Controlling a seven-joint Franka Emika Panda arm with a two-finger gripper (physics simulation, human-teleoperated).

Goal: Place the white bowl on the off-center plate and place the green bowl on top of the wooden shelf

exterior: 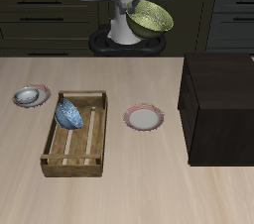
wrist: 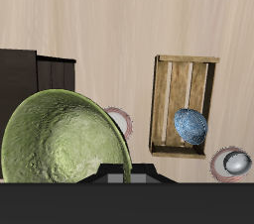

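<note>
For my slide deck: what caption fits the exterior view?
Gripper holds the green bowl aloft; white bowl sits on a plate, wooden shelf bare.

Light-wood slatted crate (exterior: 75,134) on the bench (exterior: 129,188), left of centre. Blue-patterned bowl (exterior: 68,114) inside it, tilted against the left wall.

Both renders are evenly, softly lit, with no glare. The table (exterior: 109,193) reads bright and clean. The wooden shelf (exterior: 220,109) is nearly black, its detail lost. Faint shadows hug the slatted crate (exterior: 74,134). Both pictures are low-resolution and slightly soft throughout.
</note>
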